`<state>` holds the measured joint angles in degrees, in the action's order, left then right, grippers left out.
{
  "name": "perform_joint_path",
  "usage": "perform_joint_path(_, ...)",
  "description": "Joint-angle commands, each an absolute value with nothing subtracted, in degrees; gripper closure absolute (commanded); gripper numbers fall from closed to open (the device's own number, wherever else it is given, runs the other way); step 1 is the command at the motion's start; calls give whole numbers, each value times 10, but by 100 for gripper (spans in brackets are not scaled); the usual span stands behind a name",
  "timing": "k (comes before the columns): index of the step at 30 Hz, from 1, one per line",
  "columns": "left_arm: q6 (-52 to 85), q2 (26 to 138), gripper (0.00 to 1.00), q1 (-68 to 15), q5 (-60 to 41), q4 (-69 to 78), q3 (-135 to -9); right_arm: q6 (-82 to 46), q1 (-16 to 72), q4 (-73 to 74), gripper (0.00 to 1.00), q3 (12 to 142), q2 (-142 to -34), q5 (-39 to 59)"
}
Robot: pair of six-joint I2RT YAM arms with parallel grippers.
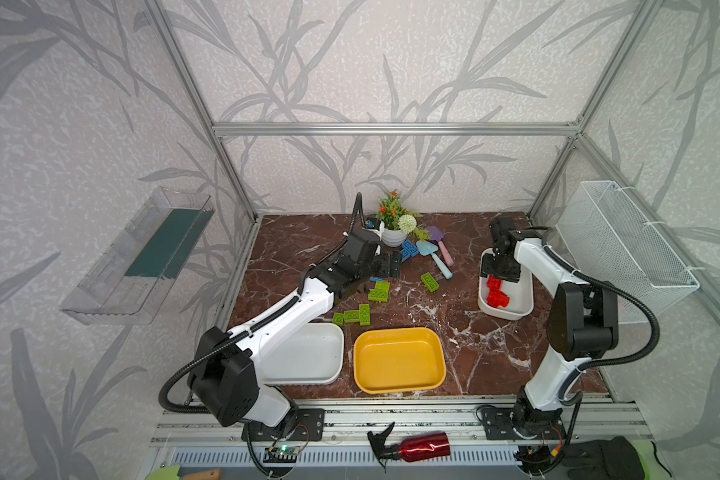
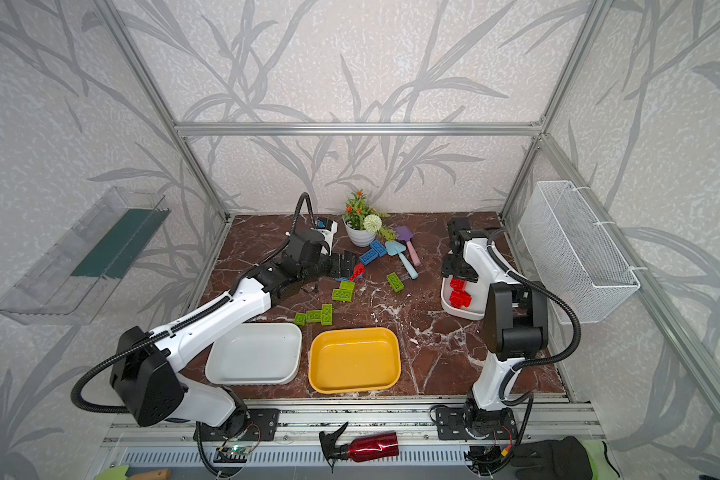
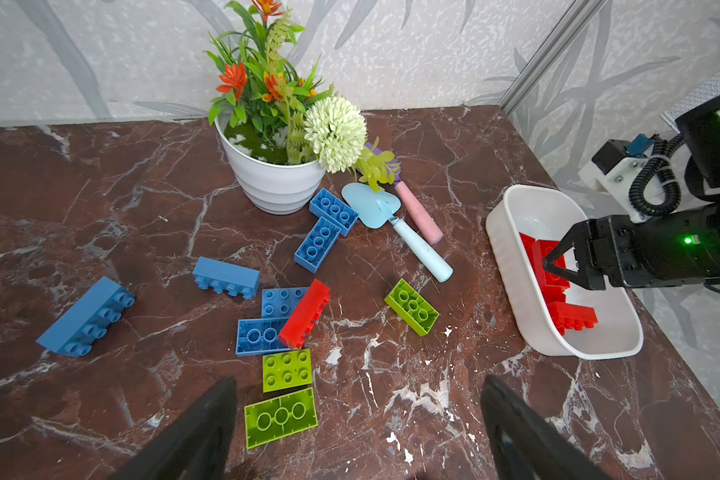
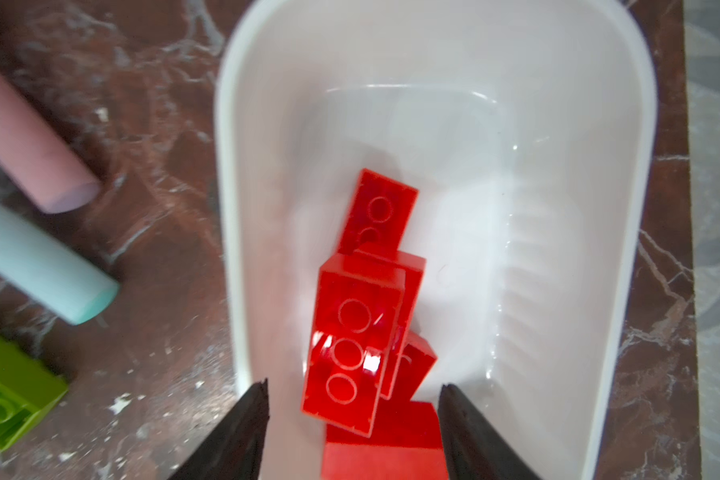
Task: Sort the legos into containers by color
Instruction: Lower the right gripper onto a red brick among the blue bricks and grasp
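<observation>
The white tub (image 4: 624, 208) lies directly under my right pincer (image 4: 353, 384). The yellow tub (image 1: 400, 332) and the second white tub (image 1: 316, 353) sit bare, well behind my left pincer (image 3: 359, 379), back toward its arm's base.

My right pincer stands parted and grips nothing. A red brick (image 4: 350, 340) shows between its tips, clear of both, on top of the other reds in the tub. So I judge the red drop finished (or as good as).

My left pincer is spread wide and empty, well above the table. Two lime green bricks (image 3: 287, 370) lie just ahead of it, and one loose red brick (image 3: 305, 313) a little beyond rests against blue bricks (image 3: 258, 334).

Next, I reckon, I come down over one green brick, square to its narrow sides, and close.

I can read no brand, label or lettering anywhere.
</observation>
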<state>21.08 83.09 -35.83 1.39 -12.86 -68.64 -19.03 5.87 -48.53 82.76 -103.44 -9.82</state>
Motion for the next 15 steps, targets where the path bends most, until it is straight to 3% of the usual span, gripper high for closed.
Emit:
perform_joint_path(1, 203, 788, 9, -346, 32, -137, -658, -229, 115, -505, 32, 854, -997, -74)
perform_joint_path(8, 215, 698, 10, -322, 46, -142, -579, -328, 234, -405, 25, 846, -996, -14)
perform_joint_path(15, 228, 565, 9, -314, 91, -184, -494, -403, 305, -326, 22, 884, -1081, 29)
